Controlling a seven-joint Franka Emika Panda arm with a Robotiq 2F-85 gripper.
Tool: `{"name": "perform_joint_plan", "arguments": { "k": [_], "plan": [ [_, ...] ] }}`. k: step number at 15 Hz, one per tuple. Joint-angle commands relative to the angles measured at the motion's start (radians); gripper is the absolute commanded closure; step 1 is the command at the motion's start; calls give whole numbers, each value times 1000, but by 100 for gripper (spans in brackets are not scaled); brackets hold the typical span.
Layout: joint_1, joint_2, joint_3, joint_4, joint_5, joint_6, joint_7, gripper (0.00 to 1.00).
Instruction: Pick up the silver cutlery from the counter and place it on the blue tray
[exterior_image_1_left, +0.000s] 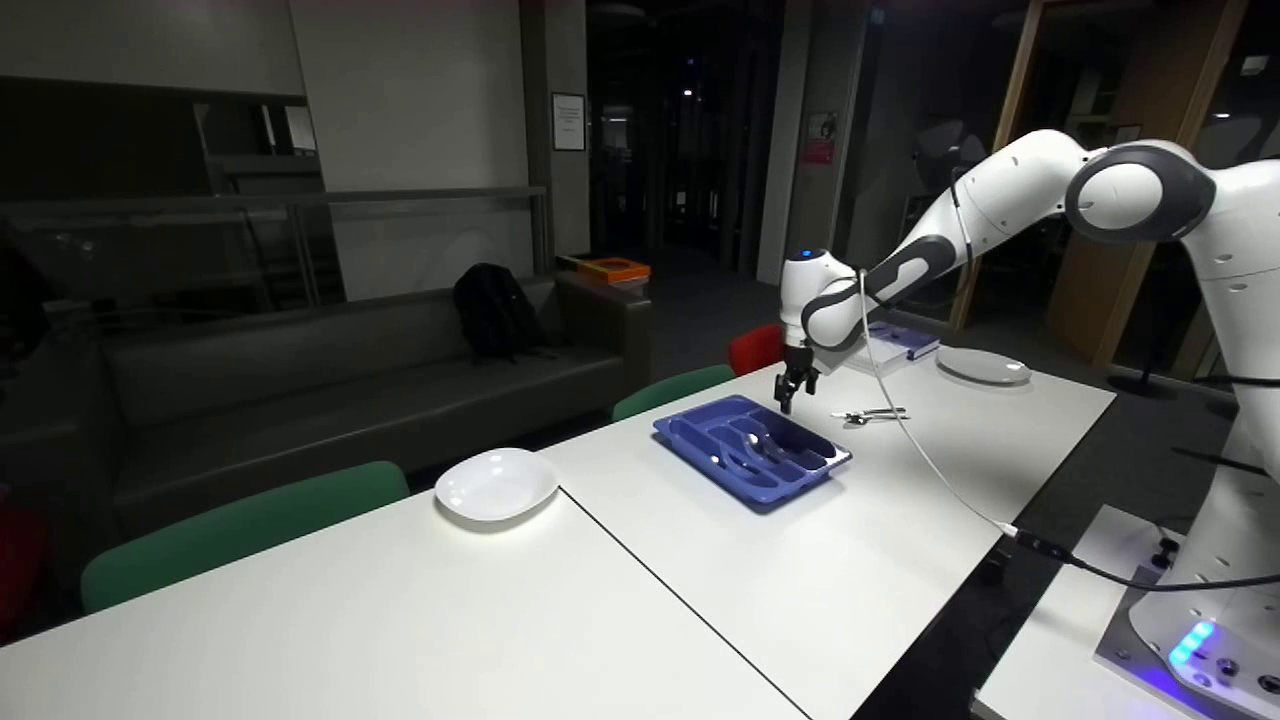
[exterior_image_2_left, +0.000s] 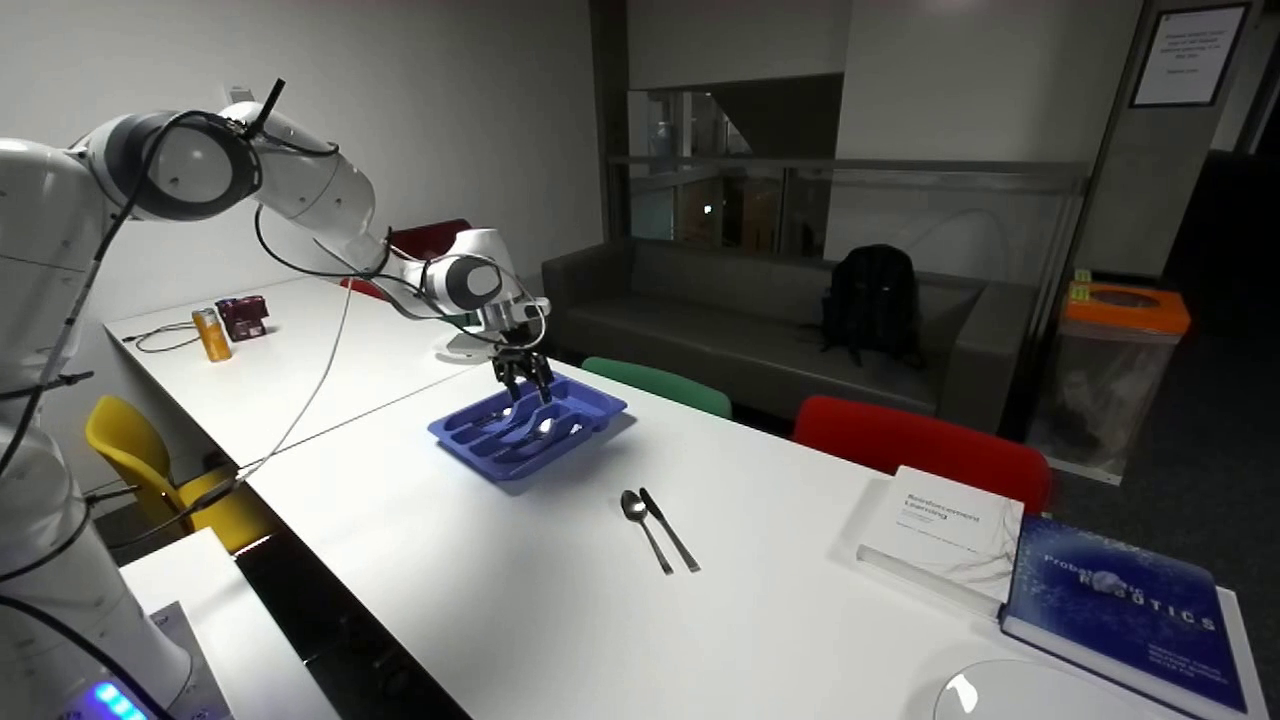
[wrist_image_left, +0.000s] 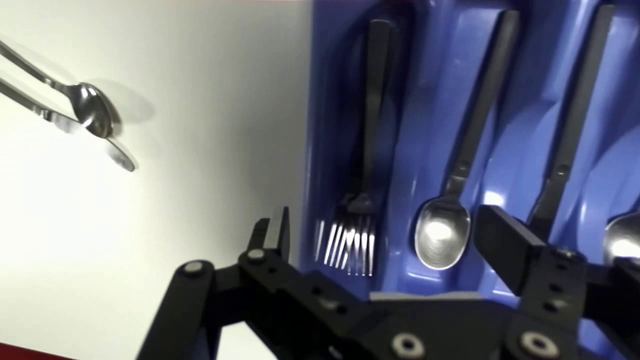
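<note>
On the white counter (exterior_image_2_left: 800, 590) lie a silver spoon (exterior_image_2_left: 634, 508) and a silver knife (exterior_image_2_left: 671, 532), side by side and apart from the tray; in the wrist view the spoon bowl (wrist_image_left: 91, 111) touches or overlaps the knife blade (wrist_image_left: 120, 154). The blue tray (exterior_image_1_left: 700, 463) holds more cutlery in its compartments: fork tines (wrist_image_left: 360, 245), a spoon (wrist_image_left: 441, 234) and several dark handles. My gripper (wrist_image_left: 384, 219) stands open above the tray's edge, nothing between its fingers. One finger (wrist_image_left: 280, 235) is over the counter, the opposite finger (wrist_image_left: 510, 245) over the tray.
A white plate (exterior_image_1_left: 497, 485) sits beyond the counter seam, and a grey plate (exterior_image_1_left: 983, 366) at the opposite end. Two books (exterior_image_2_left: 940, 535) lie near the red chair (exterior_image_2_left: 920, 440). An orange can (exterior_image_2_left: 211, 335) stands far off. A white cable (exterior_image_1_left: 930, 455) hangs from the arm.
</note>
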Motion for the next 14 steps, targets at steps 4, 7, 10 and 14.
{"name": "perform_joint_plan", "arguments": {
  "k": [4, 7, 10, 14],
  "plan": [
    [-130, -113, -2, -208, -67, 177, -255, 0],
    [-193, -102, 10, -241, -72, 251, -426, 0],
    [-249, -88, 21, -257, -65, 304, -578, 0],
    [-329, -83, 46, -270, -47, 328, -750, 0]
  ]
}}
